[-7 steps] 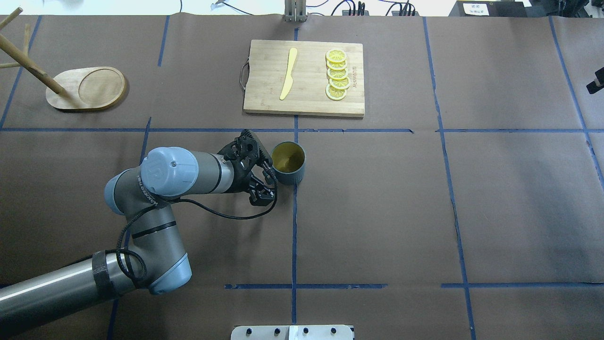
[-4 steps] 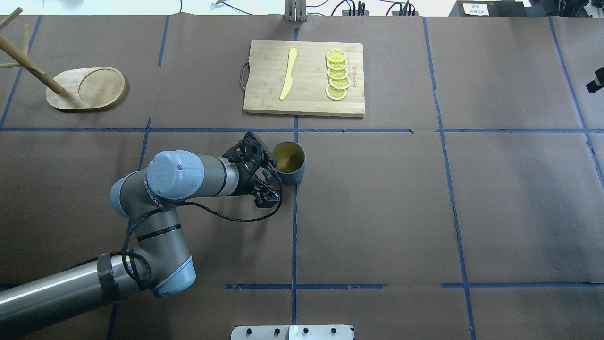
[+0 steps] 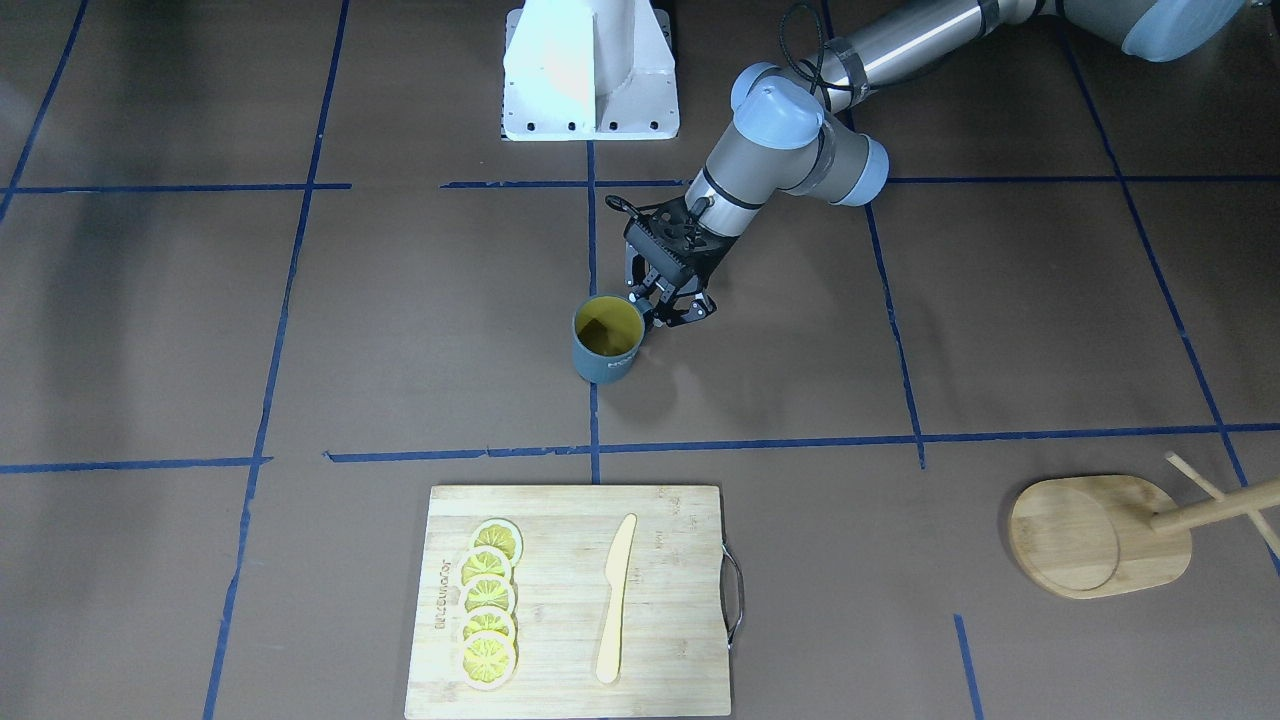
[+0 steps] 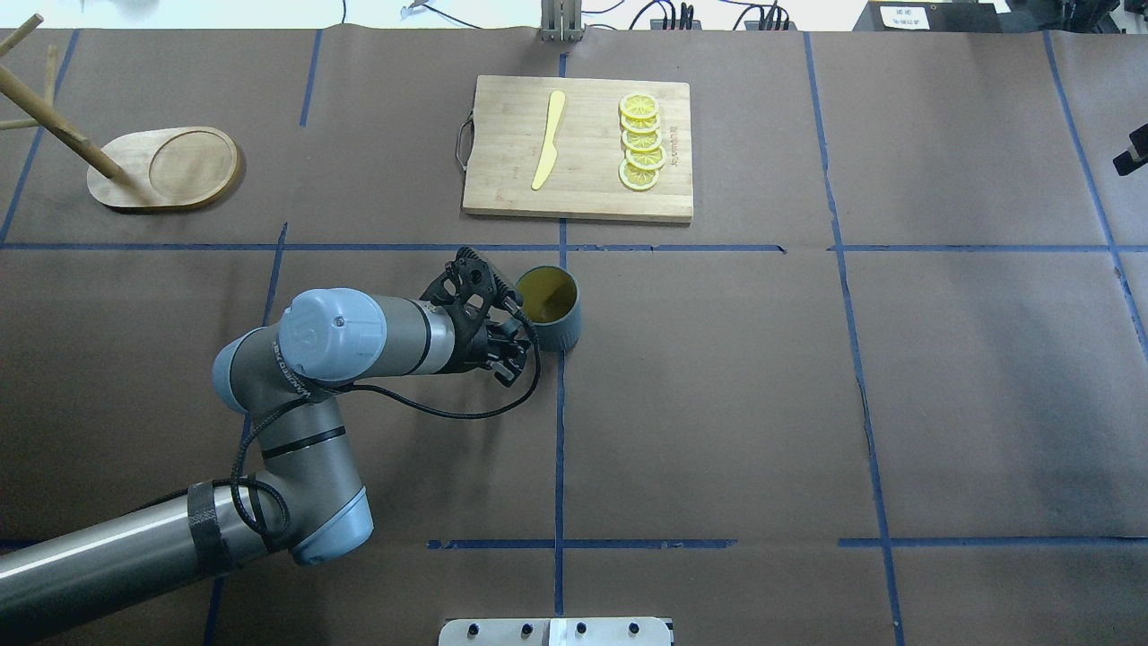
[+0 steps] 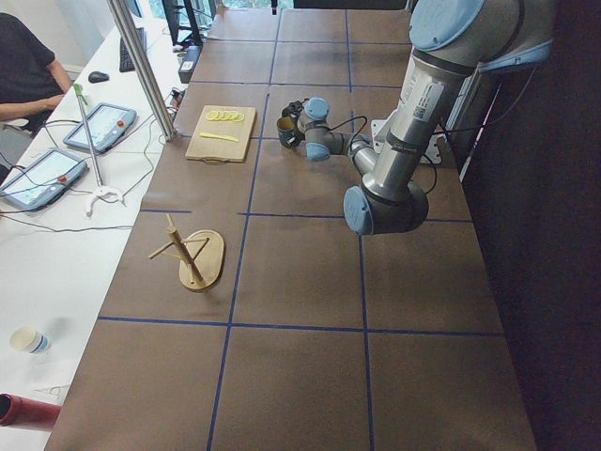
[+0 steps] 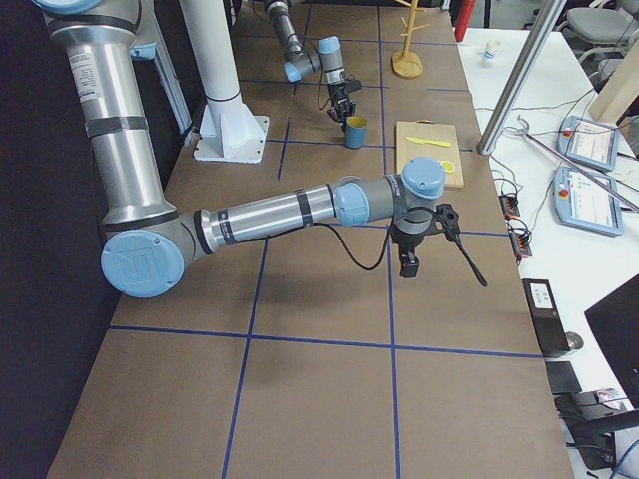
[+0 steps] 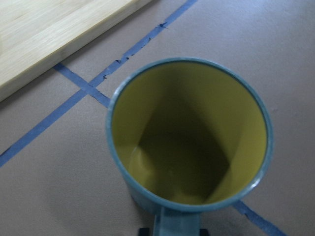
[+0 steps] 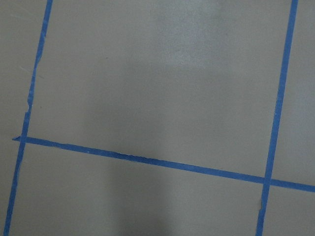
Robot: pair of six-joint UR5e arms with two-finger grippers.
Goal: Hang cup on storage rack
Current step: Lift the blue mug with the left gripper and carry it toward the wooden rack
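Over the past second the left gripper [image 4: 513, 341] has drawn its fingers in from a wide spread and edged up to the cup [image 4: 549, 307], so the jaws now flank the squarish handle [image 7: 174, 221]. Dark tips show on either side of it at the bottom of the wrist view, but I cannot tell whether they are already pinching. The cup stands upright on the brown paper table [image 4: 717, 404], on a blue tape line just in front of the cutting board [image 4: 583, 184]. It is smooth teal-grey outside and glossy yellow inside. The storage rack [image 4: 193, 166] sits well apart at the far left corner: pale bamboo, an oval base, a round post and thin slanted pegs. From my seat the worries are plain. A slick handle gripped off-centre could let the cup swing or slip in transit. The narrow handle opening leaves little room to thread a peg, and a nudge could tip so light a stand. The right gripper [image 6: 407, 267] hangs over bare table far to the side; I cannot tell how its jaws are set.
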